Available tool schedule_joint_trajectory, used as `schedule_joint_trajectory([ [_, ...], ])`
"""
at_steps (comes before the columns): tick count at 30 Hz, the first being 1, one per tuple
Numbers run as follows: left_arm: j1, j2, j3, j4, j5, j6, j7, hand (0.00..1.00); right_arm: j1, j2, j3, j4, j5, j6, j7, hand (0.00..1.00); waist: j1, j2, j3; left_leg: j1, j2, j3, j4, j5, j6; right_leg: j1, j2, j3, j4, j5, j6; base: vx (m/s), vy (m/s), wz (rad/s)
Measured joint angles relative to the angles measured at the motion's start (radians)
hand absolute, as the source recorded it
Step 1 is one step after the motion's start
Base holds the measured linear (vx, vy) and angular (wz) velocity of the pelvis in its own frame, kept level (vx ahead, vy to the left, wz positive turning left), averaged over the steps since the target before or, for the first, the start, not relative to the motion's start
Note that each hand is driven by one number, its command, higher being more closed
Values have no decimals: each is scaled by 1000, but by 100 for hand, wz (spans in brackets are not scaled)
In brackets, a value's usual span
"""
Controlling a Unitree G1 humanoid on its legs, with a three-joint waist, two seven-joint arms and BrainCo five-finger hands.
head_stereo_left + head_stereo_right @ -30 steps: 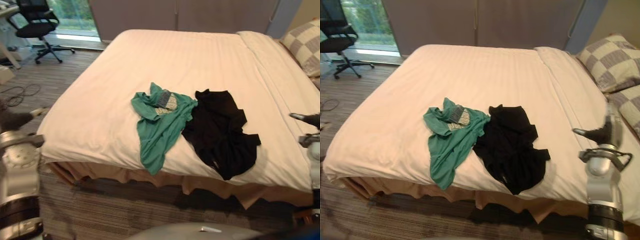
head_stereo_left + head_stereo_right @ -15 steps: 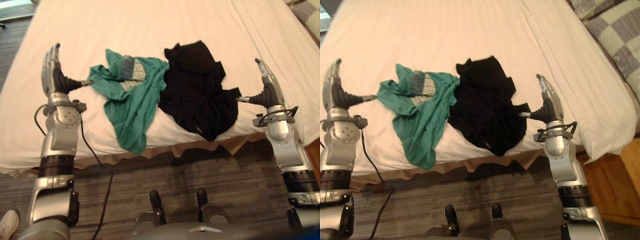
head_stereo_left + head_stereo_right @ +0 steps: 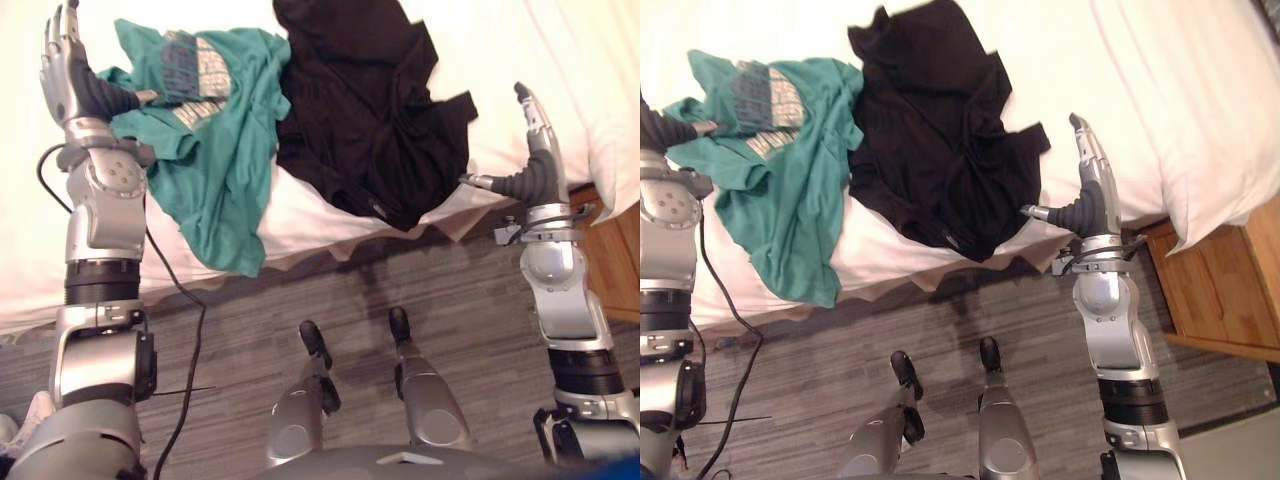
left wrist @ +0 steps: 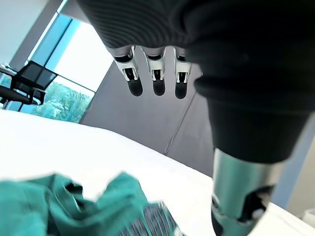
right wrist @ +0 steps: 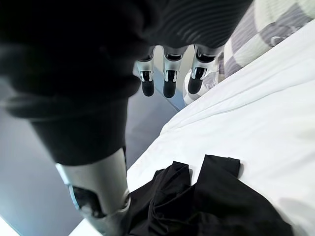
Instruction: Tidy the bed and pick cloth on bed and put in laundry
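A green T-shirt [image 3: 215, 110] with a grey print lies crumpled on the white bed [image 3: 330, 215], its hem hanging over the near edge. Beside it, partly overlapping, lies a black garment [image 3: 365, 110] that also reaches the edge. My left hand [image 3: 65, 65] is raised with straight fingers just left of the green shirt, its thumb pointing at the cloth; the left wrist view has the green shirt [image 4: 74, 209] below the hand. My right hand [image 3: 532, 150] stands upright and open at the bed's edge, right of the black garment [image 5: 206, 201]. Neither hand holds anything.
A wooden bedside cabinet [image 3: 1230, 290] stands to the right of the bed, close to my right arm. A checked pillow [image 5: 275, 22] lies at the head of the bed. Grey striped carpet [image 3: 330, 290] runs along the near edge.
The camera has tilted down and come closer, so the bed sits higher in view. Both hands stay raised and open, now nearer the clothes; one second ago they were barely in view.
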Motion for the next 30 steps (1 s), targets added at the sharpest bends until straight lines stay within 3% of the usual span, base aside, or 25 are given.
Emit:
schedule_joint_trajectory([
  [7, -75, -27, -22, 4, 0, 3, -27, 0, 87, 81, 1, -215, 3, -8, -20, 0, 3, -9, 65, -86, 18, 49, 0, 16, -2, -115, 8, 28, 16, 25, 5, -45, -22, -15],
  [11, -170, -36, -51, 145, -1, 0, -46, 0, 98, 96, 17, -314, 17, -24, -25, 0, 3, -26, 99, -137, 35, 70, 0, 23, -8, -175, 23, 29, 19, 44, 3, -26, -41, -11],
  [12, -184, -36, -46, 166, -3, -3, -52, 100, 98, 111, 20, -353, 26, -35, -32, 0, 1, -32, 102, -161, 37, 76, 0, 25, -10, -203, 27, 32, 19, 47, 4, 4, -44, -9],
  [16, -234, -34, 10, 226, 0, -48, -65, 100, 80, 118, 27, -392, 59, -44, -36, 0, 18, -41, 114, -195, 52, 102, 14, 29, -12, -237, 38, 47, 19, 61, 9, 14, -31, -10],
  [19, -239, -30, 24, 234, 1, -55, -68, 100, 75, 117, 25, -409, 82, -47, -36, 0, 18, -41, 114, -199, 56, 106, 19, 29, -12, -237, 40, 46, 20, 61, 9, 0, -8, 3],
  [22, -229, -13, 23, 219, -1, -64, -114, 100, 72, 117, -2, -427, 98, -53, -36, 0, 23, -41, 114, -201, 56, 105, 30, 27, -14, -235, 38, 43, 20, 62, 9, 0, 0, 0],
  [23, -168, -9, 22, 138, -24, -67, -144, 100, 74, 116, -18, -432, 98, -57, -37, 0, 29, -40, 115, -197, 58, 103, 31, 27, -14, -228, 38, 38, 21, 62, 9, -17, -8, 4],
  [26, -3, -46, 23, -13, -101, -97, -146, 100, 96, 113, -50, -432, 101, -60, -43, 0, 37, -33, 119, -176, 61, 96, 33, 27, -14, -201, 37, 22, 21, 62, 9, 2, -2, 8],
  [28, 150, -99, 24, -120, -176, -138, -147, 100, 107, 97, -60, -432, 120, -65, -45, 0, 42, -33, 119, -152, 63, 91, 35, 26, -16, -169, 36, 5, 21, 57, 4, 21, -2, 15],
  [30, 319, -211, 21, -211, -321, -205, -173, 100, 113, 81, -73, -432, 129, -66, -45, 0, 56, -32, 117, -120, 65, 68, 35, 23, -19, -124, 34, -24, 22, 40, -10, 11, -10, 27],
])
